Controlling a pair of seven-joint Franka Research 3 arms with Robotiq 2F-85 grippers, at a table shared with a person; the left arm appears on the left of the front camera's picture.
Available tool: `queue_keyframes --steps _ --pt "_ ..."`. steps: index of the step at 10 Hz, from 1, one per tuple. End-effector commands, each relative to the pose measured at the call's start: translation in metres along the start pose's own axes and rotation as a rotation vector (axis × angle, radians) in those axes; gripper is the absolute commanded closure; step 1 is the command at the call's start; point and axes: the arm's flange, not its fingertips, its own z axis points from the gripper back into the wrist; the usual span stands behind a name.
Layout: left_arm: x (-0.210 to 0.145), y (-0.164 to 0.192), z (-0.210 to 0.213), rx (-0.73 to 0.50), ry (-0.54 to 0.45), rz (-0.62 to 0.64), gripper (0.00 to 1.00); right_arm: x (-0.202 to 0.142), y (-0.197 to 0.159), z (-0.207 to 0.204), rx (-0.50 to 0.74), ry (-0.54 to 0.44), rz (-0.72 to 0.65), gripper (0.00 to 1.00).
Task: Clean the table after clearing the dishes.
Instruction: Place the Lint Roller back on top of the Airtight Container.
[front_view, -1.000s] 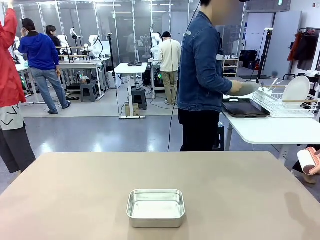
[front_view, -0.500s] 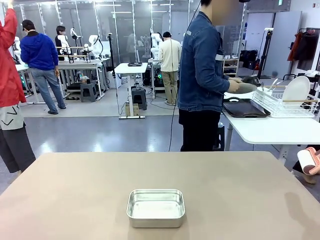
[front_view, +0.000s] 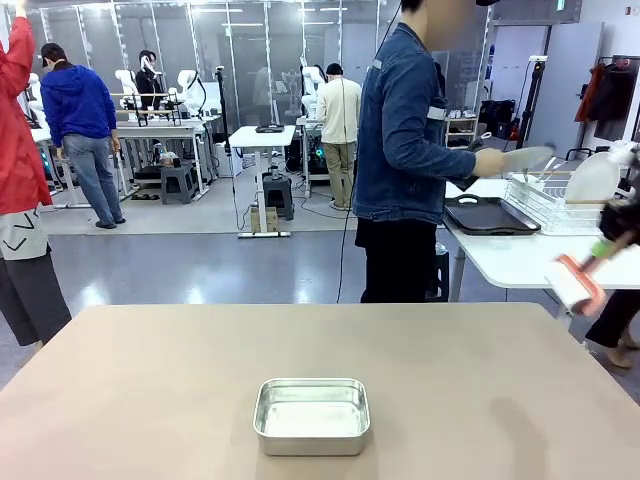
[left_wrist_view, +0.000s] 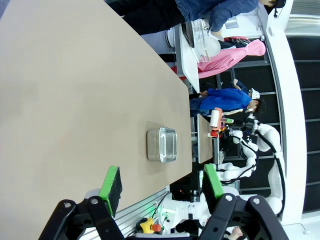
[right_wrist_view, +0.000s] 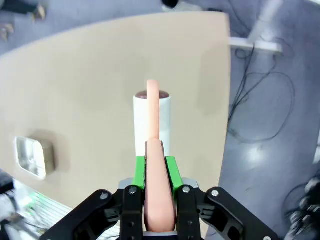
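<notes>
A: We see the right end effector (right_wrist_view: 159, 172) clamped on a lint roller (front_view: 577, 283), now raised at 3 o'clock off the surface (front_view: 150, 380).
B: Our left end effector (left_wrist_view: 162, 187) gapes wide; the steel pan (front_view: 311, 415) hasn't moved.

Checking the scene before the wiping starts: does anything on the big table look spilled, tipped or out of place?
Nothing looks spilled or damaged. The one thing left on the beige table is a small steel pan, upright, empty and square to the near edge. The right claw grips a pink-handled lint roller above the table's corner.
</notes>
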Motion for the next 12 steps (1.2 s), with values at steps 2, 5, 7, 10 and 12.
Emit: queue_keyframes --steps 2,5,7,10,12 --pt "-0.002 -0.003 0.004 0.008 0.007 0.004 0.17 -0.009 0.115 0.029 -0.061 -0.052 0.396 0.79" --pt "-0.002 -0.003 0.004 0.008 0.007 0.004 0.17 -0.04 0.24 0.007 -0.012 0.067 0.775 0.79" --pt "-0.002 -0.003 0.004 0.008 0.007 0.004 0.17 -0.088 0.302 -0.012 0.042 0.152 1.01 0.79" --pt "-0.002 -0.003 0.004 0.008 0.007 0.004 0.17 -0.141 0.344 -0.028 0.117 0.202 1.198 0.79" --pt "-0.002 -0.003 0.004 0.008 0.007 0.004 0.17 -0.134 0.355 -0.031 0.085 0.228 1.143 0.79"
